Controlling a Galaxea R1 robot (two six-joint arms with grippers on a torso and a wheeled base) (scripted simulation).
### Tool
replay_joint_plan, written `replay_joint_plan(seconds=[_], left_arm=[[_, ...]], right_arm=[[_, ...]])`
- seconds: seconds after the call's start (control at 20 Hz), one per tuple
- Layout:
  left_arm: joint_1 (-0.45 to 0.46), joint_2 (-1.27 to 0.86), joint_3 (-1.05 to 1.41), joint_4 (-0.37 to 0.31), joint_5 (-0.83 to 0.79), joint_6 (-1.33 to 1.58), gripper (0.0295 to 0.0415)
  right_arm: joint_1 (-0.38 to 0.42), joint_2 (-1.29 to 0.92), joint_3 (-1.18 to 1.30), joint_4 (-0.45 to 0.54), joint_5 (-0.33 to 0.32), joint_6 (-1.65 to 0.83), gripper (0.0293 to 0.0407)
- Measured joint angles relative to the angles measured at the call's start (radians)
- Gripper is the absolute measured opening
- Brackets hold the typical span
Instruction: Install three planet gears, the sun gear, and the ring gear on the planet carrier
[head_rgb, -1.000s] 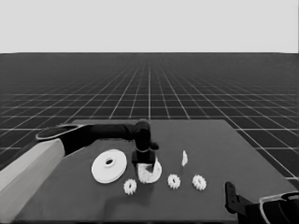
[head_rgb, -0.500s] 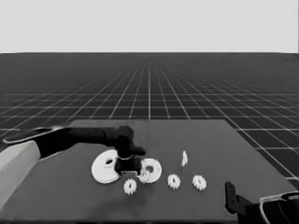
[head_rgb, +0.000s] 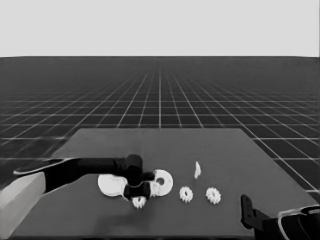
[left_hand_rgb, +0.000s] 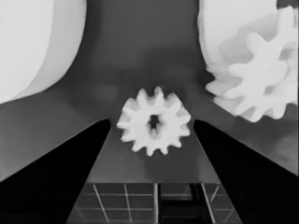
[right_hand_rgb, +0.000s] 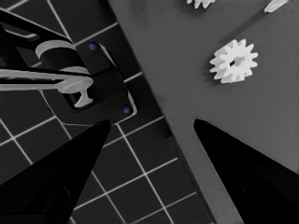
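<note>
**Left arm lining up on a gear at the front of the desk**

The left gripper (head_rgb: 138, 194) is hanging low over the desk (head_rgb: 225, 145), between the larger round part (head_rgb: 109, 184) and the smaller round part (head_rgb: 164, 181). Its fingers are standing open, one on each side of a small gear (left_hand_rgb: 154, 121) lying flat on the desk and not yet touched. In the head view that gear (head_rgb: 139, 202) is showing just below the gripper, near the front edge.

The left wrist view is also showing a second gear (left_hand_rgb: 259, 84) resting on the smaller round part, so one gear seems to be in place already. Two more gears (head_rgb: 186, 194) (head_rgb: 213, 195) are lying loose to the right of the smaller round part, with the thin white piece (head_rgb: 197, 170) a little behind them. The larger round part is sitting flat on the desk, apart from the stack, so it appears to be waiting for last.

The right gripper (head_rgb: 247, 212) is waiting at the lower right corner, its fingers apart and holding nothing.

The step in hand looks like picking up the next gear. The next move is probably calling for a straight drop until the fingers are bracketing the teeth, then closing squarely so the gear is not tipping or sliding.
</note>
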Motion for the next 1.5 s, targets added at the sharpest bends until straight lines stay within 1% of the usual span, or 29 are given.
replay_joint_plan(seconds=[0.1, 0.3, 0.4, 0.45, 0.8, 0.85, 0.9, 0.95, 1.0, 1.1, 1.3, 1.35, 1.4, 1.5], left_arm=[[0.016, 0.003, -0.016, 0.016, -0.007, 0.011, 0.0385], [0.023, 0.005, -0.023, 0.024, -0.010, 0.016, 0.0385], [0.024, 0.005, -0.024, 0.025, -0.011, 0.016, 0.0314], [0.023, 0.005, -0.024, 0.025, -0.011, 0.016, 0.0312], [0.023, 0.005, -0.024, 0.025, -0.011, 0.017, 0.0312], [-0.054, -0.011, 0.052, -0.061, 0.020, -0.037, 0.0312], [-0.120, -0.016, 0.087, -0.121, 0.028, -0.064, 0.0312], [-0.160, -0.017, 0.101, -0.159, 0.029, -0.077, 0.0312], [-0.183, -0.017, 0.107, -0.181, 0.028, -0.084, 0.0312], [-0.205, -0.018, 0.112, -0.203, 0.026, -0.088, 0.0312], [-0.214, -0.018, 0.113, -0.213, 0.025, -0.090, 0.0312], [-0.247, 0.093, -0.134, -0.247, -0.010, 0.053, 0.0312], [-0.263, 0.178, -0.326, -0.264, -0.027, 0.154, 0.0312], [-0.272, 0.275, -0.543, -0.278, -0.041, 0.270, 0.0312]], right_arm=[[0.000, 0.000, 0.000, 0.000, 0.000, 0.000, 0.0385], [0.000, 0.000, 0.000, 0.000, 0.000, 0.000, 0.0385], [0.000, 0.000, 0.000, 0.000, 0.000, 0.000, 0.0385], [0.000, 0.000, 0.000, 0.000, 0.000, 0.000, 0.0385], [0.000, 0.000, 0.000, 0.000, 0.000, 0.000, 0.0385], [0.000, 0.000, 0.000, 0.000, 0.000, 0.000, 0.0385], [0.000, 0.000, 0.000, 0.000, 0.000, 0.000, 0.0385], [0.000, 0.000, 0.000, 0.000, 0.000, 0.000, 0.0385], [0.000, 0.000, 0.000, 0.000, 0.000, 0.000, 0.0385], [0.000, 0.000, 0.000, 0.000, 0.000, 0.000, 0.0385], [0.000, 0.000, 0.000, 0.000, 0.000, 0.000, 0.0385], [0.000, 0.000, 0.000, 0.000, 0.000, 0.000, 0.0385], [0.000, 0.000, 0.000, 0.000, 0.000, 0.000, 0.0385], [0.000, 0.000, 0.000, 0.000, 0.000, 0.000, 0.0385]])
